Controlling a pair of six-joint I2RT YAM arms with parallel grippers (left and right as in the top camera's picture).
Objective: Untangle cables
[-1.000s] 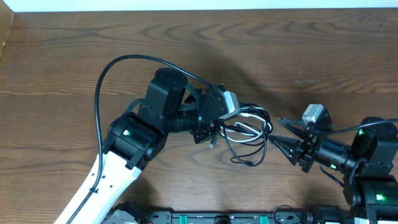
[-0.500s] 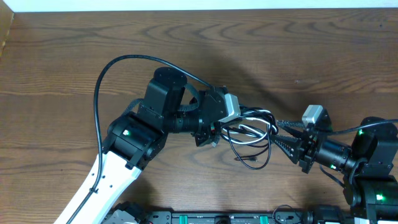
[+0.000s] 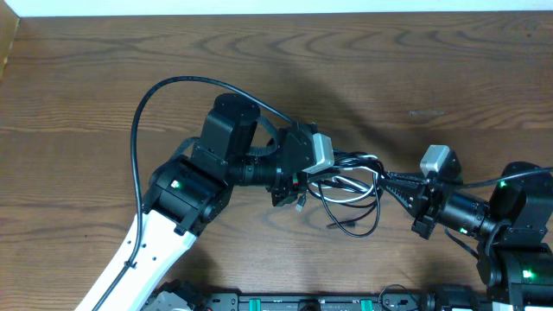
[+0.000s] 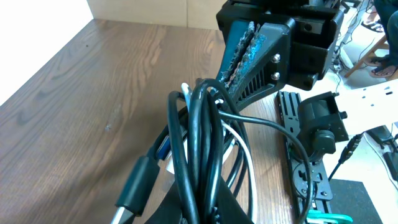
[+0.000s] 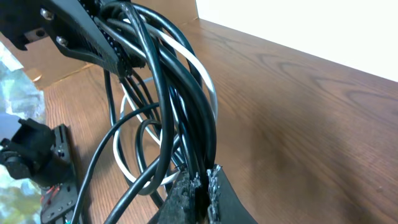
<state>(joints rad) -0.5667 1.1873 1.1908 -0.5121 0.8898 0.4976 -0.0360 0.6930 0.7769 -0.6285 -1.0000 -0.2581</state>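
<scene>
Both L arm [image 3: 199, 186] & R arm [image 3: 510, 212] angle inward, fingers [image 5: 214, 186] pinching cables [image 3: 347, 183].

We find open table [image 3: 415, 69] across the far side. The cables [image 3: 350, 161] bridge the gap between left arm [image 3: 186, 194] and right arm [image 3: 471, 216], barring passage there; both arms crowd the near edge.

The cables [image 3: 350, 186] span between the left claw [image 3: 301, 179] and right claw [image 3: 387, 180], above the table [image 3: 86, 86].
</scene>
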